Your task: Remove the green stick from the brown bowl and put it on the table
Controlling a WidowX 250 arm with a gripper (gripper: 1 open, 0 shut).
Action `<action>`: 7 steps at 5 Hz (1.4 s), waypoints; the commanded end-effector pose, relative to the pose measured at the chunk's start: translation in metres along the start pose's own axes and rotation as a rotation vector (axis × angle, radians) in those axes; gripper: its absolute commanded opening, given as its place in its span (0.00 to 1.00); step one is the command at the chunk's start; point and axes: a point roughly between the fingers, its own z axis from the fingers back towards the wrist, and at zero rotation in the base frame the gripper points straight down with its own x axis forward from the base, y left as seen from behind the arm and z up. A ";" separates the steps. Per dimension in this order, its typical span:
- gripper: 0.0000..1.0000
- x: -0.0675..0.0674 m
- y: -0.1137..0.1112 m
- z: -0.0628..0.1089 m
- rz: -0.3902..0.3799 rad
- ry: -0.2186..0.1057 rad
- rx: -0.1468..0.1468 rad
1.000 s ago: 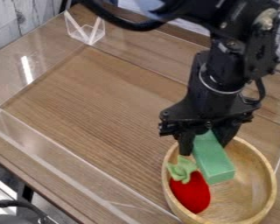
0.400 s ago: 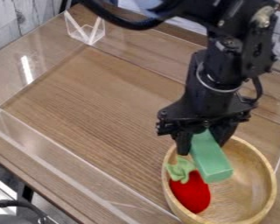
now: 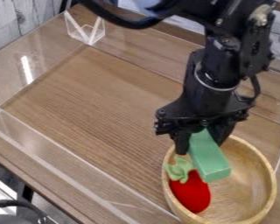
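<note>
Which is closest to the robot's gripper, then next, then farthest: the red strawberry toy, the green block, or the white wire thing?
1. Green block, right at the gripper.
2. Red strawberry toy, lower in the bowl.
3. White wire thing, far upper left.

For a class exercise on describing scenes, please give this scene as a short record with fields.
target: green stick
target position: in end effector, over the brown bowl
end effector: shut on the green stick
also in bowl: red strawberry-like toy with light-green leaves
bowl stands on: wood-grain table
stick on table: not yet
</note>
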 end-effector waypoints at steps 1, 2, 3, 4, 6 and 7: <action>0.00 0.007 -0.004 0.014 0.021 -0.018 -0.055; 0.00 0.007 -0.003 0.014 0.025 -0.015 -0.052; 0.00 0.017 0.004 0.020 0.049 -0.015 -0.067; 0.00 0.038 0.022 0.020 0.077 -0.026 -0.088; 0.00 0.084 0.077 0.000 0.204 -0.027 -0.092; 0.00 0.100 0.099 -0.012 0.268 -0.046 -0.073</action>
